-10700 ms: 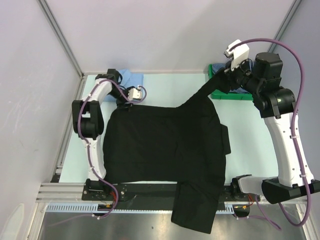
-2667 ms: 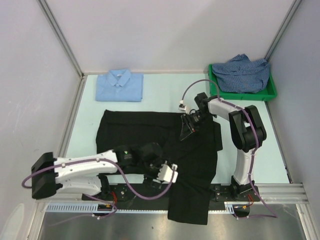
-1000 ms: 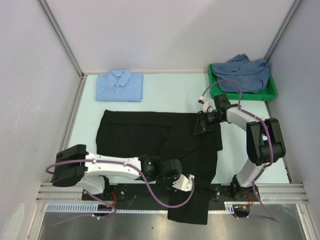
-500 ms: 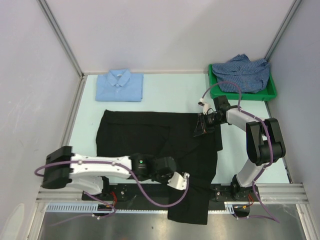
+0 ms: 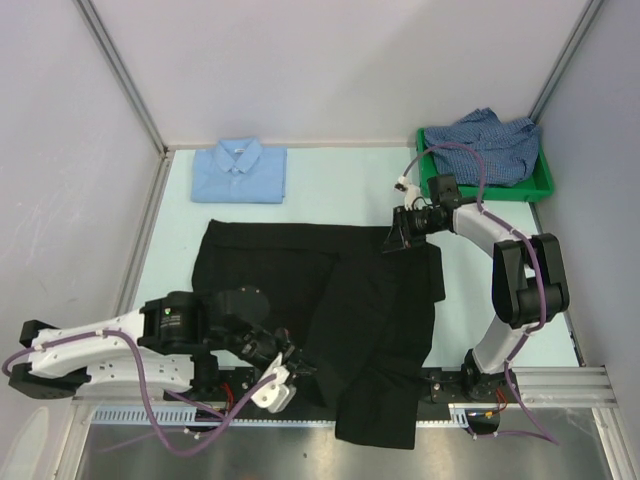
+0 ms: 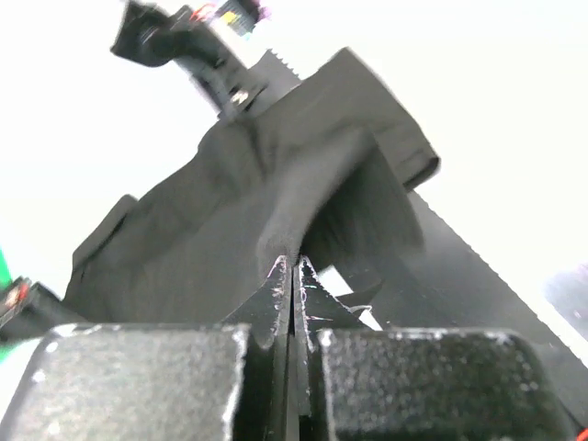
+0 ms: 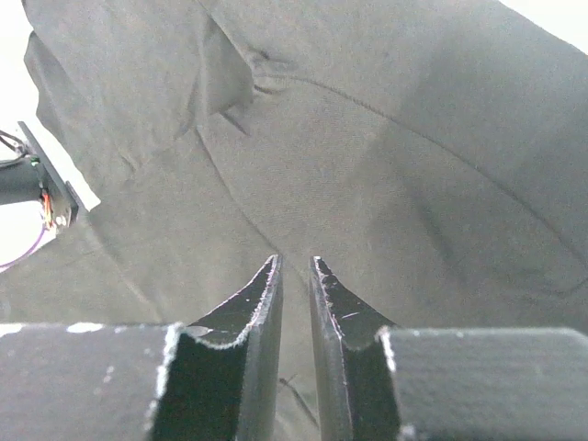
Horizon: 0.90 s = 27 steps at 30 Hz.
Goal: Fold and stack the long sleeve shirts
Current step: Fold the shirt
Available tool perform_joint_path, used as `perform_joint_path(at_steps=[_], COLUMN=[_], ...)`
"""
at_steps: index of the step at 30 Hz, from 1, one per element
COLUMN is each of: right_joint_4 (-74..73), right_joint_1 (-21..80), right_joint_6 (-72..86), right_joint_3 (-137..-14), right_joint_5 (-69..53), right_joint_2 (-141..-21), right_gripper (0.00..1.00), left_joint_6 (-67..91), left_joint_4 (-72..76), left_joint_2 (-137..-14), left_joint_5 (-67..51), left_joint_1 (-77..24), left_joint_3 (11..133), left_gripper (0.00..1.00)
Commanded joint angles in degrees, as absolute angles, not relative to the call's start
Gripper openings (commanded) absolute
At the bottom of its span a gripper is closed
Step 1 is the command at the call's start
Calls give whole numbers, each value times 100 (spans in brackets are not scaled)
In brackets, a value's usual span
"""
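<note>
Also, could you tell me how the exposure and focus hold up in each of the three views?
Top external: evenly lit and sharp, though the black shirt reads as a nearly featureless dark mass. Left wrist: background blown out to white and the far parts soft, while the left hand is sharp. Right wrist: the fabric's weave is crisp, with overexposed white only at the left edge and top corners.

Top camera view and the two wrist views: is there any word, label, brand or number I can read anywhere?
None can be read: the black shirt, the light blue shirt, the checked shirt and the green bin show no lettering, tag or number in any view.
</note>
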<state>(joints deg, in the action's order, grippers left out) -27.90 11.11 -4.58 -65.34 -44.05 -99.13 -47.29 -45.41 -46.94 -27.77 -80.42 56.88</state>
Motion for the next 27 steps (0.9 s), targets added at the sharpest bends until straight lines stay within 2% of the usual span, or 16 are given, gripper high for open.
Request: perform_joint_path(at_steps=[1,4,8,10,17,21,27], right_joint_4=[-2672,-2786,-2830,-2926,-3523,-3761,-4017], right_joint_1=[1212,1344,1424,1389,1108,1063,1063], right_joint_6=[-466,-501,-623,-799,-1283,-1406,-1503], right_joint_3=[-6733,-6592,-6337,-6346,-6591,-6829,-7040], right_joint_5=[-4606,-4588,-4378,-4263,-3824,-3665,-3516], right_joint_2=[-10046,-10107,-10221,-10396,-10600,-10643,-10810], right_gripper=[22,22,22,22,22,25,27], left_joint_6=[-5546,-5117,-3654,-3061,-873,-388,-106], left_joint_4=[-4948,-4660,-3746,-3281,-3059,-2700,-2058], left_joint_2=[-4938,-5184,-5448,-5633,-6679,-7126,-7576], left_joint_5=[-3727,-3735,-3709,-3848,-4981,-5246,-5229], left_joint_1=[-7955,-7631,-6787,-6041,-3343,-1623,-47], left_joint_3=[5862,5836,5766,5844,5933,5416,5037], left_gripper=[0,0,0,0,0,0,0])
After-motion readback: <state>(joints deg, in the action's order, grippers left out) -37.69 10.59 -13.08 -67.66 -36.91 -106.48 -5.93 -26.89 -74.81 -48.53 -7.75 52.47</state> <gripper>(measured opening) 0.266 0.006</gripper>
